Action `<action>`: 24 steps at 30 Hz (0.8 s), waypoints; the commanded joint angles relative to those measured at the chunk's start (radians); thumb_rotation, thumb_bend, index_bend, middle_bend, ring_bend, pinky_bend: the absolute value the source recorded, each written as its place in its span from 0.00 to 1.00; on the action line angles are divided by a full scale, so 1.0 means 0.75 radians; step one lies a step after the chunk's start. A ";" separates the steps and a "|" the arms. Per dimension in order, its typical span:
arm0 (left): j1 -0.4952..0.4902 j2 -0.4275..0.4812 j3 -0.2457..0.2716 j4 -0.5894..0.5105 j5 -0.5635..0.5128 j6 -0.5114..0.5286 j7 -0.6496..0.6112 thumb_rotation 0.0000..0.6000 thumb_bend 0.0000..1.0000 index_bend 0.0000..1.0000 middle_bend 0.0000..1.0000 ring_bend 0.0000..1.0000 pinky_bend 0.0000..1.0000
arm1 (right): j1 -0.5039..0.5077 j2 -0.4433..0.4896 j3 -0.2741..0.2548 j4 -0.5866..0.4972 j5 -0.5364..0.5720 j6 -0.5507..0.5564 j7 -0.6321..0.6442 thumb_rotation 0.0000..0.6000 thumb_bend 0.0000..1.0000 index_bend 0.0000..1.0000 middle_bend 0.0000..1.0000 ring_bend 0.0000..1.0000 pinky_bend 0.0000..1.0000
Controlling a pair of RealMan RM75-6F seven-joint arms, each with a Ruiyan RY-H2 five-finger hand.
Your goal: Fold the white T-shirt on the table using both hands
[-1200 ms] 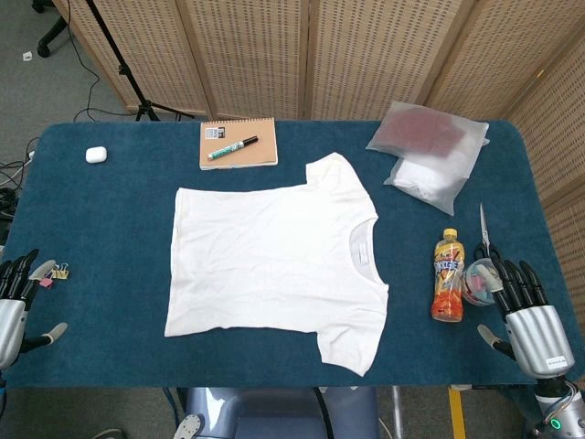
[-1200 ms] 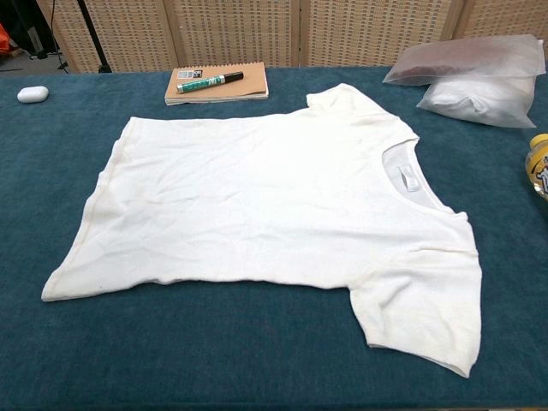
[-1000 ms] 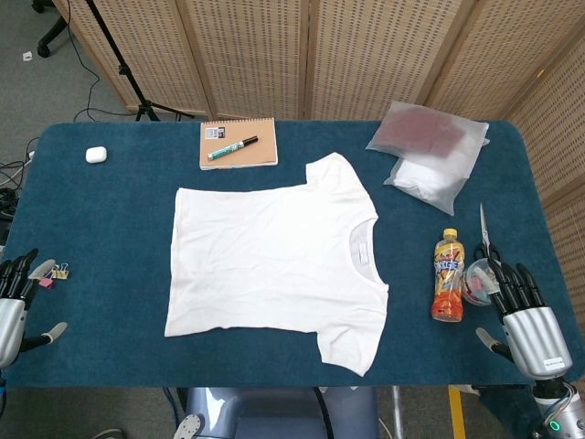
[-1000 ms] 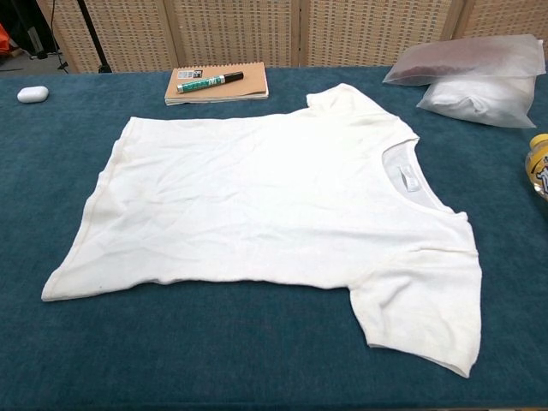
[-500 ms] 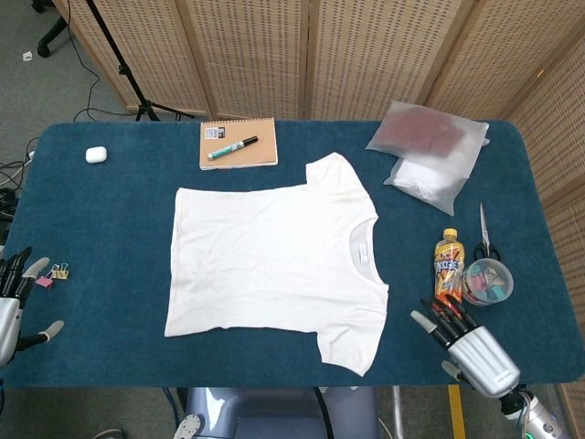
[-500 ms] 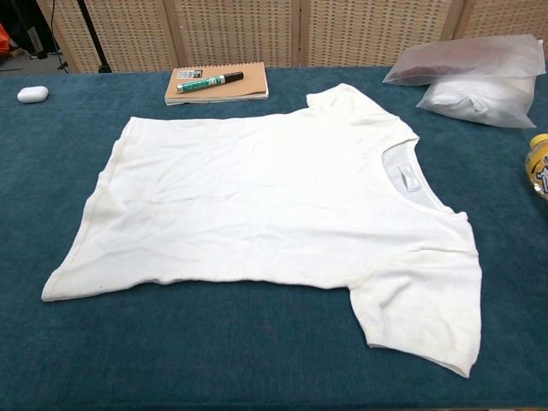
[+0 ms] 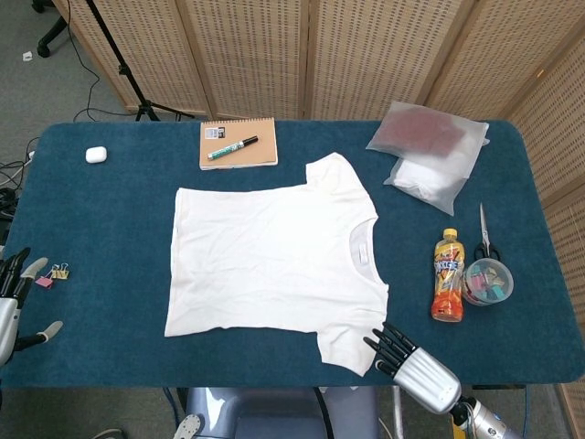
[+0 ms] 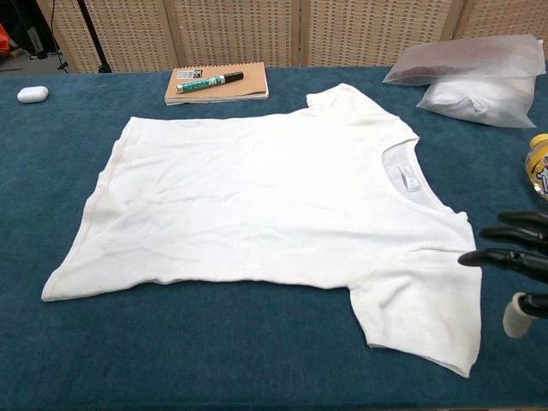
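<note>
White T-shirt (image 7: 274,261) flat on blue counter (image 7: 110,229), collar toward bottle (image 7: 447,275), hem toward my left side. My right hand (image 7: 413,366) at near counter edge just beside shirt's near sleeve, fingers (image 8: 505,257) spread and straight, pointing at sleeve, holding nothing; cannot tell if tips touch cloth. My left hand (image 7: 11,302) well apart from shirt at counter's left edge, fingers apart, empty, binder clip (image 7: 57,273) just beside it. Notebook (image 7: 238,143) with marker (image 7: 232,147) beyond shirt. Two bags (image 7: 430,155) past collar.
</note>
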 commanded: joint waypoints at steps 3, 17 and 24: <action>-0.001 -0.001 0.003 -0.002 0.000 -0.008 0.004 1.00 0.00 0.00 0.00 0.00 0.00 | 0.026 -0.032 0.019 -0.021 0.043 -0.060 -0.049 1.00 0.07 0.43 0.13 0.00 0.00; -0.005 0.001 0.001 -0.005 -0.016 -0.024 0.008 1.00 0.00 0.00 0.00 0.00 0.00 | 0.067 -0.117 0.031 -0.005 0.143 -0.177 -0.096 1.00 0.13 0.43 0.13 0.00 0.00; -0.007 0.001 0.000 -0.005 -0.021 -0.031 0.006 1.00 0.00 0.00 0.00 0.00 0.00 | 0.084 -0.156 0.033 -0.005 0.167 -0.182 -0.097 1.00 0.16 0.44 0.14 0.00 0.00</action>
